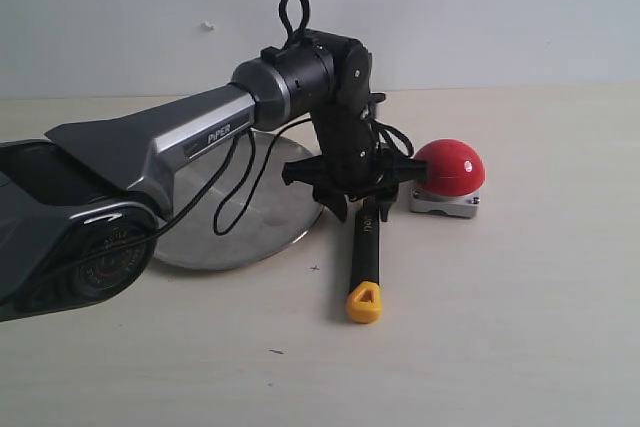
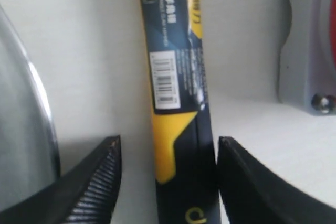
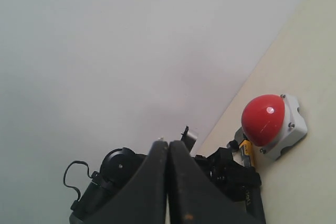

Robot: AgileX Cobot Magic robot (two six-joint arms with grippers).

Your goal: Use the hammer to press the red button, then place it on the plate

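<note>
The hammer (image 1: pixel 364 257) lies flat on the table, its yellow looped end nearest the camera and its head hidden behind my left gripper (image 1: pixel 362 209). That gripper points down over the handle. In the left wrist view my left gripper (image 2: pixel 169 140) is open and straddles the hammer (image 2: pixel 178 103). One finger (image 2: pixel 247 182) touches the handle; the other stands apart from it. The red button (image 1: pixel 449 165) sits on its grey base just right of the gripper. The plate (image 1: pixel 200 247) lies to the left, partly behind the arm. My right gripper (image 3: pixel 168 148) is shut and empty, off to the side of the red button (image 3: pixel 262 118).
The left arm's cable (image 1: pixel 235 197) hangs in a loop over the plate. In the left wrist view the plate's rim (image 2: pixel 39 90) runs close beside one finger, and the button's grey base (image 2: pixel 299 51) stands beyond the other. Bare tabletop (image 1: pixel 500 327) lies at the front right.
</note>
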